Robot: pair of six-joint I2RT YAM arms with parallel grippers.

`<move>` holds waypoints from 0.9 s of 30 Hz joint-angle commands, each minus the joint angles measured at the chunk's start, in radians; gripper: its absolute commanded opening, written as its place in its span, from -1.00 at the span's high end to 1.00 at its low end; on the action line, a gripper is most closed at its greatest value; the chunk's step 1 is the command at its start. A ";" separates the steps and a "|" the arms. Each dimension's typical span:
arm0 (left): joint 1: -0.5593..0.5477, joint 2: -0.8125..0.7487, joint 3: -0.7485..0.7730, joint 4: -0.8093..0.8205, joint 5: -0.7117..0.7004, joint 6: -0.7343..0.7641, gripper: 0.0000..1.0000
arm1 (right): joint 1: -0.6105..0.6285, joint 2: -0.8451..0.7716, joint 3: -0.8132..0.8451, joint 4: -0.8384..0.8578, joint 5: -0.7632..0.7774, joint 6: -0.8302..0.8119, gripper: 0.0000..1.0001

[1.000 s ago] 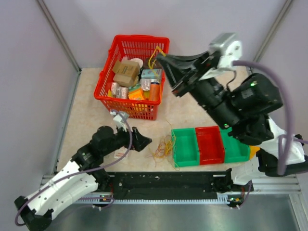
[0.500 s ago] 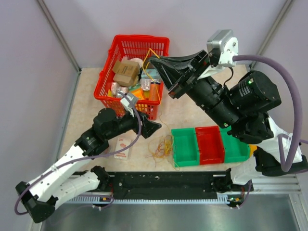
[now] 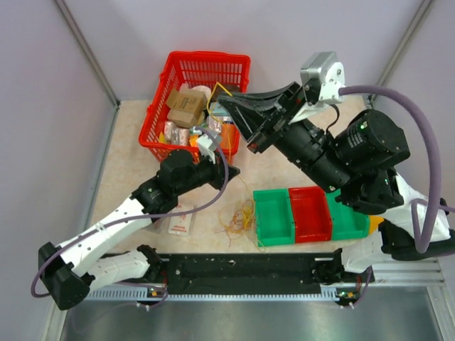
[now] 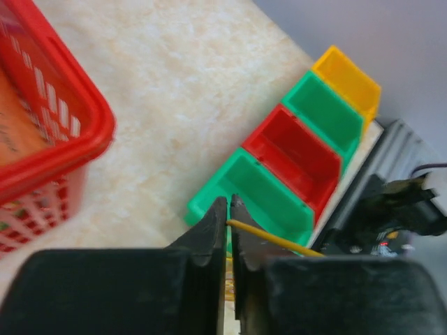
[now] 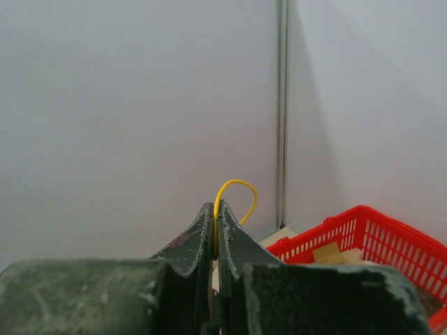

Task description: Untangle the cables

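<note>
Yellow's the strand in play: the yellow wire (image 4: 272, 239) now runs out from btwn the fingers of the left gripper (image 4: 229, 206), which have snapped nearly shut on it. A sec ago they stood wide open, low beside the cables (image 3: 238, 219). The left arm has since swung up & fwd, tip now just off the near right corner of the red basket (image 3: 210, 55). The right gripper (image 5: 215, 209) stays clamped on a yellow loop, high over the basket's right side, drifted only slightly left. Main tangle hasn't moved: on the table (image 3: 135, 142), just beside the left green bin (image 3: 273, 192). Prob both grippers hold the same strand, tho the top view is too coarse to confirm. If so, it can be drawn taut & worked free of the orange/red loops. Watch for the whole clump lifting w/ it.
</note>
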 commanded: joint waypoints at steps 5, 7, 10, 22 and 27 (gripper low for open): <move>-0.001 -0.105 0.329 -0.168 -0.156 0.188 1.00 | 0.011 -0.187 -0.388 0.034 0.109 0.074 1.00; -0.001 -0.141 0.415 -0.238 -0.157 0.181 1.00 | 0.008 -0.251 -0.538 0.074 0.190 0.090 1.00; 0.000 -0.136 0.472 -0.316 -0.152 0.127 1.00 | -0.021 -0.334 -0.724 0.114 0.275 0.155 1.00; 0.000 -0.061 0.632 -0.479 -0.012 -0.060 1.00 | -0.188 -0.420 -0.947 0.137 -0.077 0.367 1.00; 0.000 -0.083 0.559 -0.454 -0.004 -0.117 1.00 | -0.219 -0.383 -0.967 0.192 -0.208 0.370 0.94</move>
